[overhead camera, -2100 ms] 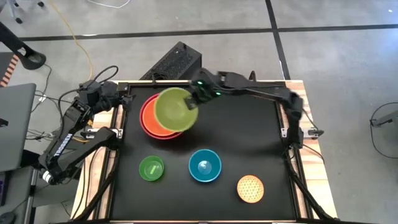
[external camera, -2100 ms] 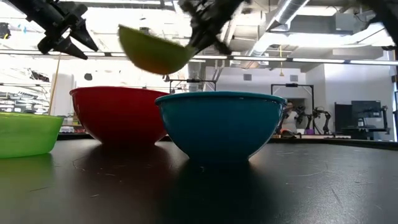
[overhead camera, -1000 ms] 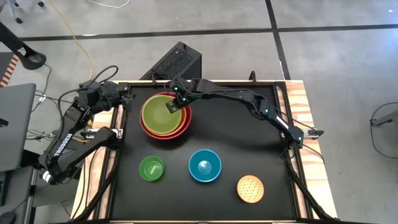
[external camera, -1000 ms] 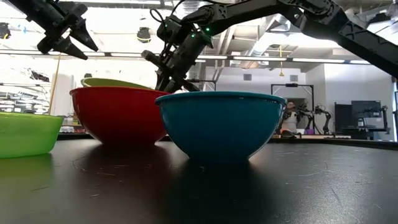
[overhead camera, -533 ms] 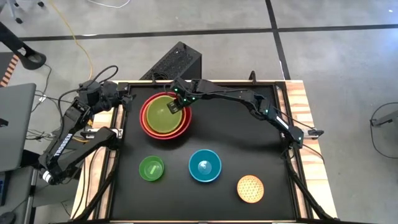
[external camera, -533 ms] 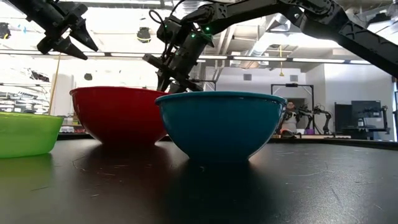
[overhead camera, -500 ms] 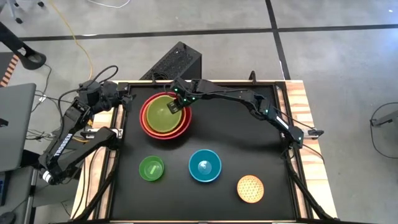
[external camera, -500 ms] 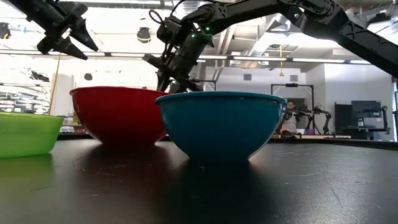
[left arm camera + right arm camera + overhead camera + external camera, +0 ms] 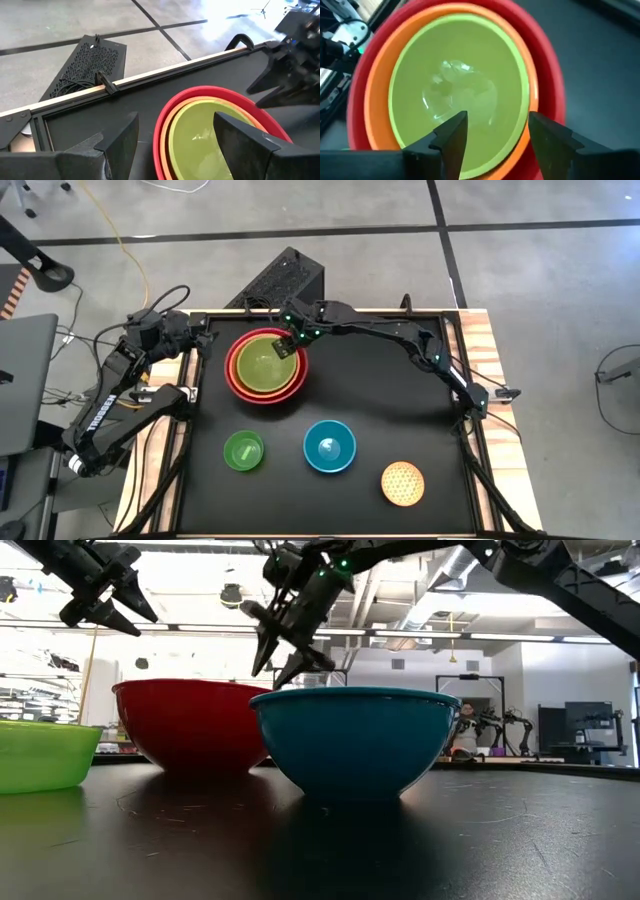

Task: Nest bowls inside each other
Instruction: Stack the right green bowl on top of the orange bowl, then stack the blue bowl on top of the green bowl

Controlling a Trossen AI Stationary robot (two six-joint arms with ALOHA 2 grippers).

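Note:
Three bowls sit nested at the table's far left: the yellow-green bowl [image 9: 262,365] inside the orange bowl [image 9: 376,107], which sits inside the red bowl [image 9: 236,385]. My right gripper [image 9: 287,346] hangs open just above the stack's far right rim, touching nothing; in the right wrist view [image 9: 497,132] its fingers stand above the yellow-green bowl [image 9: 455,90]. My left gripper [image 9: 195,332] waits open at the table's far left corner. The blue bowl [image 9: 329,447], the bright green bowl [image 9: 243,451] and the dotted yellow-orange bowl [image 9: 402,483] stand apart along the near side.
A black perforated box [image 9: 283,280] lies on the floor beyond the table's far edge. The table's wooden rim [image 9: 150,75] runs behind the stack. Bare black mat [image 9: 390,400] lies to the right of the stack.
My right gripper has opened and let go of the yellow-green bowl, then risen above the stack's rim. The yellow-green bowl, whose rim stood above the red one, has dropped down into the orange bowl.

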